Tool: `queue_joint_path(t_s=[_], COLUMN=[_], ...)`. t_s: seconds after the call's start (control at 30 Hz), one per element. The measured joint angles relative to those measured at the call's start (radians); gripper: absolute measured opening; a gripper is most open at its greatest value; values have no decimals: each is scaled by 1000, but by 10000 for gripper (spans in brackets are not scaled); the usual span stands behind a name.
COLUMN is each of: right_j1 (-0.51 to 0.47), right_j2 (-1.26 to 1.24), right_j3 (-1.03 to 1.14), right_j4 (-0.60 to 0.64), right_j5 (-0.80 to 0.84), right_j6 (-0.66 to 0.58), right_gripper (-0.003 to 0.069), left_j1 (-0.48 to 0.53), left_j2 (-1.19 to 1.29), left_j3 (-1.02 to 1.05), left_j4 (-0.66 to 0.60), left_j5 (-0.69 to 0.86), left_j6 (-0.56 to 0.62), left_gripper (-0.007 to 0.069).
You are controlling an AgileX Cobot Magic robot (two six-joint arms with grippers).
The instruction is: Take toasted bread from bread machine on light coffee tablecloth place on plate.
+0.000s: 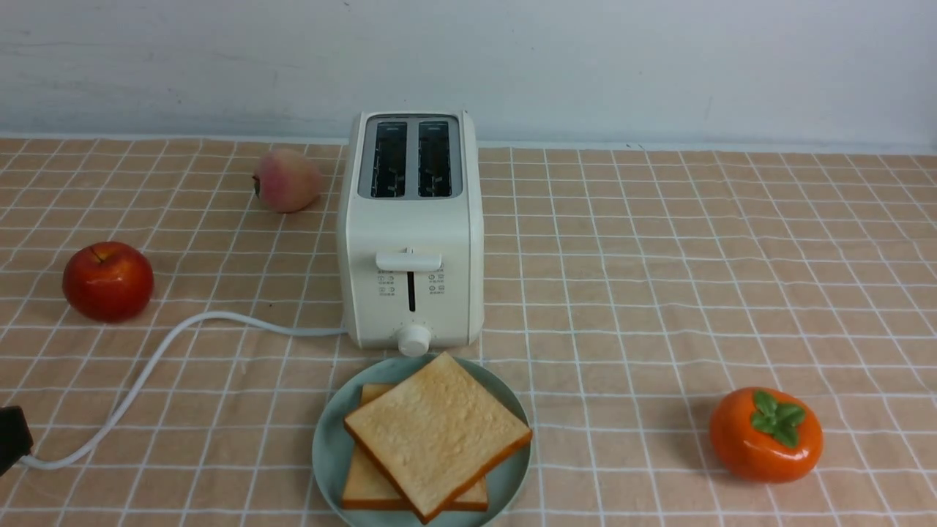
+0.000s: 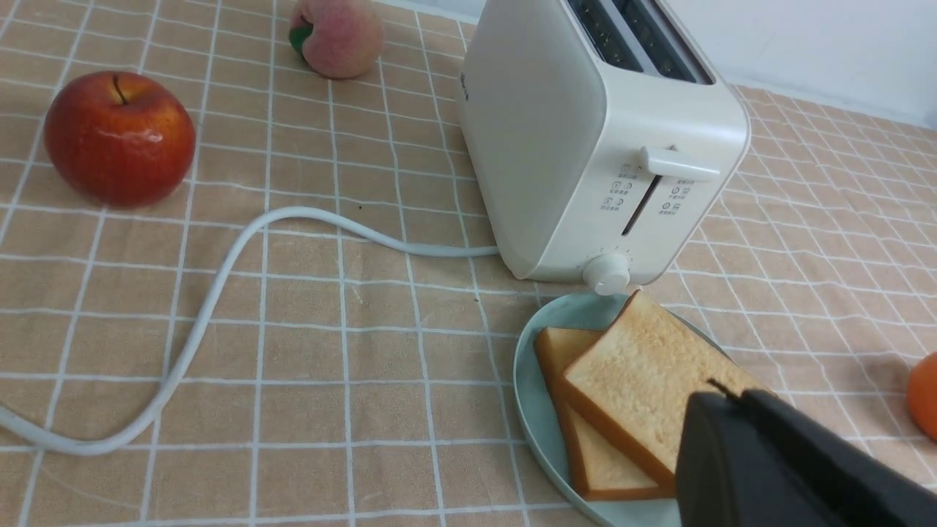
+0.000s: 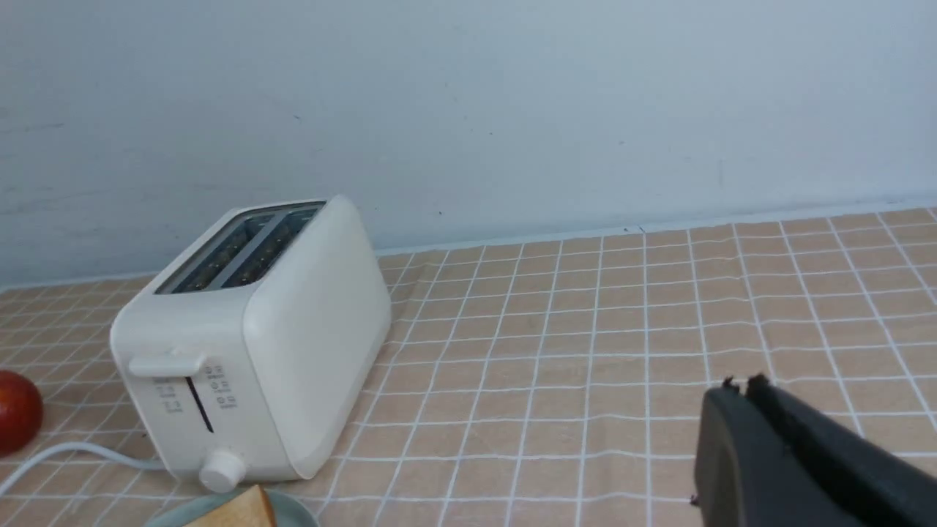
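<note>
front view: two slices of toast (image 1: 439, 432) lie stacked on the plate (image 1: 328, 446) before the toaster (image 1: 413, 227), its slots bare. both tools, left (image 2: 721, 395) and right (image 3: 743, 388), are closed on nothing; the job looks finished.

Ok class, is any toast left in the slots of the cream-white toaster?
No, both dark slots stand empty.

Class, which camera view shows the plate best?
The front view: most of the plate's rim shows. The left wrist view's gripper hides part; the right wrist view catches only its far edge.
</note>
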Motion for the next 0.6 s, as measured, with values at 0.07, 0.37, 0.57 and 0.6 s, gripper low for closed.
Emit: queue_joint_path(t_s=[0.07,0.37,0.57,0.6], right_j1=[0,0,0,0], right_j2=[-36,-108,-108,-108], right_j3=[32,86,86,86], right_j4=[-99,-365,-499,-513], right_j5=[-20,-103,-119,-120], right_j6=[70,183,185,185], right_gripper=[-4,5,11,13], left_j1=[0,0,0,0], left_j2=[0,0,0,0], left_j3=[0,0,0,0], left_j4=[0,0,0,0], left_j5=[0,0,0,0], left_j6=[0,0,0,0], left_gripper=[-14,-13,-11,-11])
